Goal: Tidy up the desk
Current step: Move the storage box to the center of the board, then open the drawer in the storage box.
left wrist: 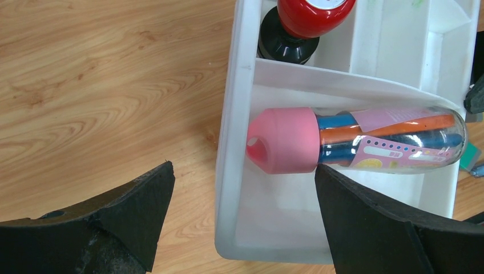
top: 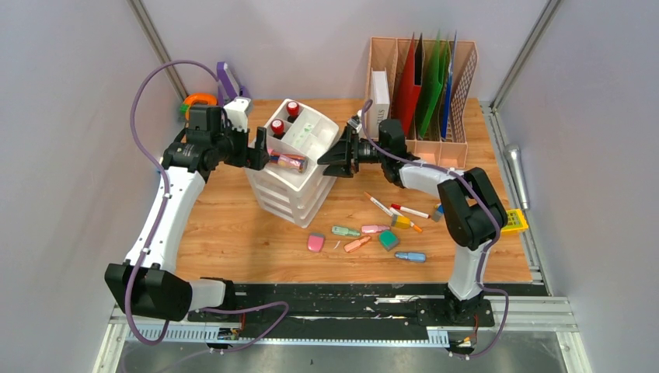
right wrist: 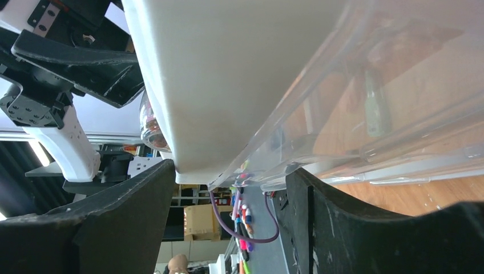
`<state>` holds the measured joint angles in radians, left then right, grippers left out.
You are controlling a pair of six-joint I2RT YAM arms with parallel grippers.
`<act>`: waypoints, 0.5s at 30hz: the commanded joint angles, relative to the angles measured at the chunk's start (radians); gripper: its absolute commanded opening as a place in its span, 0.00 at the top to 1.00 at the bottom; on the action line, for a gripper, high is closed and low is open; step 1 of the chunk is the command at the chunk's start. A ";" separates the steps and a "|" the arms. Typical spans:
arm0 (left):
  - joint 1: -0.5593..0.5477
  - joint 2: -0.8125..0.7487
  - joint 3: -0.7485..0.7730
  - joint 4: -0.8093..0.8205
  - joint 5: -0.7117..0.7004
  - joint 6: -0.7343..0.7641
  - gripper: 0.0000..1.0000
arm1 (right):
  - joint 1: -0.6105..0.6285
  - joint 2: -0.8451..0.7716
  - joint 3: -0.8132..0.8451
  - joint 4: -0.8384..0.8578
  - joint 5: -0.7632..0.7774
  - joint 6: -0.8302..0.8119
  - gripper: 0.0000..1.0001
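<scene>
left pincer point(left wrist: 244, 168) wide, astride organizer point(left wrist: 234, 85) rim | right pincer point(right wrist: 231, 166) astride opposite corner, grip unclear

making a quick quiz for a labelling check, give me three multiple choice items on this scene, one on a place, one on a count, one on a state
1. Where does the pink-capped pen tube lie?
A) in the top tray of the white drawer unit
B) on the desk
C) in the file rack
2. How many red-capped bottles stand in that tray?
A) one
B) two
C) four
3. How is the left gripper?
A) open, holding nothing
B) shut on the tube
C) shut on a bottle
Answers: 1 A, the left wrist view shows it inside the tray walls; 2 B, two red caps show from above; 3 A, its fingers stand wide apart, clamping nothing.
</scene>
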<state>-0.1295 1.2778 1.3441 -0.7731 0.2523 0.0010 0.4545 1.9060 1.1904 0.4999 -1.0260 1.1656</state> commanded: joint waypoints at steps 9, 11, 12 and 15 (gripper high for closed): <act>-0.002 0.004 0.007 0.010 0.005 -0.017 0.00 | 0.036 -0.007 -0.057 0.326 0.029 0.111 0.30; -0.002 0.002 0.006 0.009 0.002 -0.017 0.00 | 0.034 -0.018 -0.068 0.323 0.028 0.106 0.32; -0.002 0.001 0.007 0.009 0.000 -0.017 0.00 | 0.033 -0.026 -0.074 0.322 0.028 0.103 0.32; -0.003 -0.004 0.003 0.009 -0.005 -0.018 0.00 | 0.024 -0.050 -0.092 0.328 0.033 0.103 0.32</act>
<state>-0.1295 1.2816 1.3437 -0.7734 0.2520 -0.0036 0.4782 1.9099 1.1088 0.7162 -0.9932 1.2568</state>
